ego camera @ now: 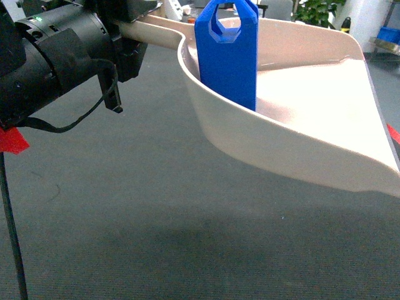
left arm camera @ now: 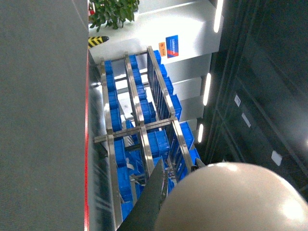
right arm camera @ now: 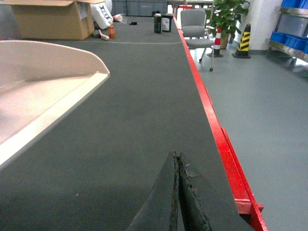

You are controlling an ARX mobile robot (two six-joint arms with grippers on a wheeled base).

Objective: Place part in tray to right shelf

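The blue part (ego camera: 228,56) stands upright inside the beige tray (ego camera: 300,144), near its back wall. The tray hangs tilted above the dark table (ego camera: 156,237). My left gripper (ego camera: 128,39) is shut on the tray's long handle (ego camera: 156,34) at the upper left. The rounded handle end (left arm camera: 231,197) fills the lower right of the left wrist view, between my left gripper's (left arm camera: 179,166) dark fingers (left arm camera: 154,192). My right gripper (right arm camera: 177,161) is half open and empty, low over the table, to the right of the tray (right arm camera: 43,91). It does not show in the head view.
A metal shelf with blue bins (left arm camera: 144,120) shows past the table's red edge (left arm camera: 87,144). The red edge (right arm camera: 211,115) runs close by my right gripper's right side. Beyond the table are a cardboard box (right arm camera: 53,19), an office chair (right arm camera: 195,24) and a striped cone (right arm camera: 244,41).
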